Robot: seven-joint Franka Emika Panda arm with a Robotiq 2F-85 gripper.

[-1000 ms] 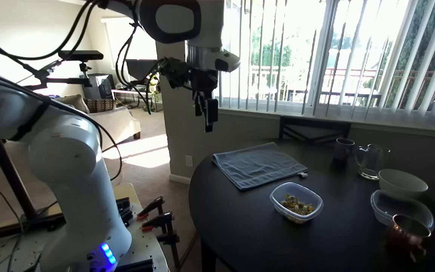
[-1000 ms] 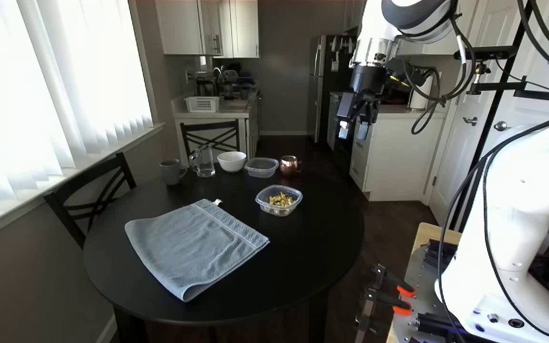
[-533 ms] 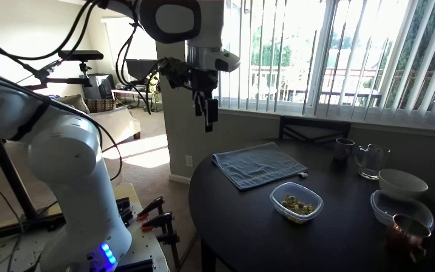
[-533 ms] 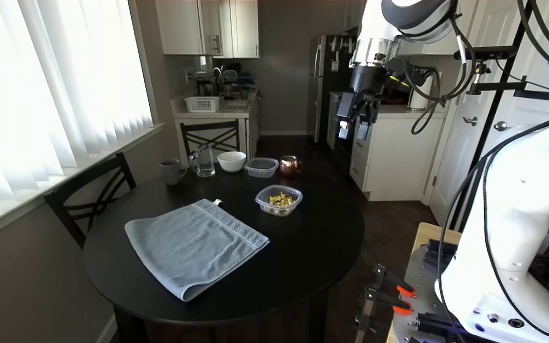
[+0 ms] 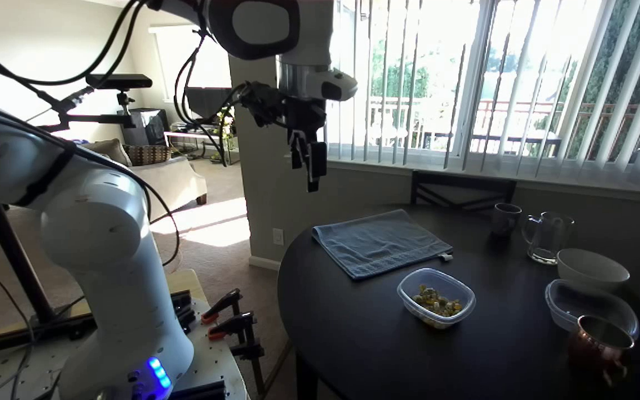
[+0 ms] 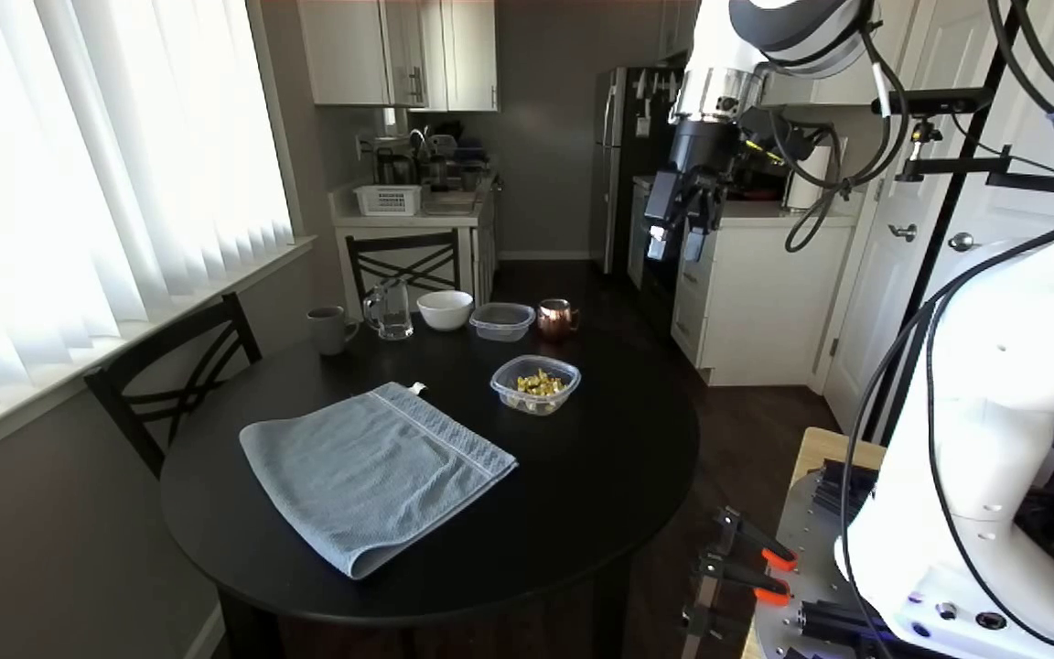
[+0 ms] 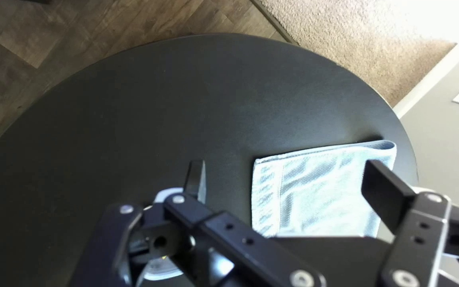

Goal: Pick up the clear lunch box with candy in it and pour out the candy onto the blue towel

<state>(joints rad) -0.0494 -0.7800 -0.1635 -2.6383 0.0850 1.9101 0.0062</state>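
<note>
In both exterior views, a creased towel lies left of the rounded clear plastic box of candy; the claw gapes.

In an exterior view, on the round dining table, near the blue towel: clear lunch box of gold candy. Beyond: grey mug, glass beer mug, white bowl, plastic container, copper mug. Higher: Robotiq gripper, jaws apart.

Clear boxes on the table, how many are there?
2. The box with candy sits near the blue towel; the other box sits between the white bowl and the copper mug. I see no others.
</note>
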